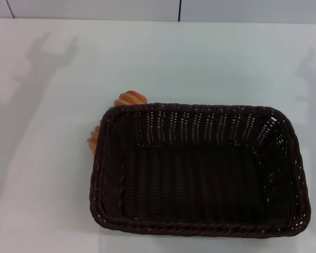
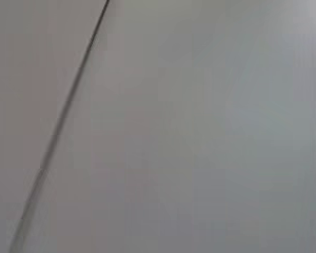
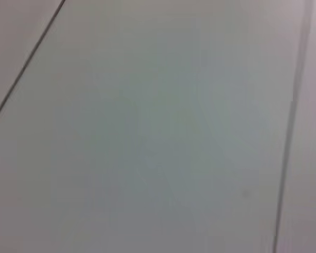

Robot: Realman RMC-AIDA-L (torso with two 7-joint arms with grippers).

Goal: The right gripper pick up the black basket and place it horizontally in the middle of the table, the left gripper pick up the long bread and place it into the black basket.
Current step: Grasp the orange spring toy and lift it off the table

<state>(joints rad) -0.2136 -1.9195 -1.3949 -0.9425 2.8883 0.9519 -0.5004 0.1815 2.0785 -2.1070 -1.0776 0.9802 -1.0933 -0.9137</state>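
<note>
No pincer; long bread behind black basket.

One black basket sits on the table, toward the near edge and a little right of centre, its long side running parallel to that edge. One long bread lies just outside the basket's far left corner; two striped orange-and-cream parts of it show, one beyond the far rim and one beside the left wall, with the basket hiding the stretch between, so whether they are truly one piece cannot be told for certain. Inside the basket, no items: a count of zero.
</note>
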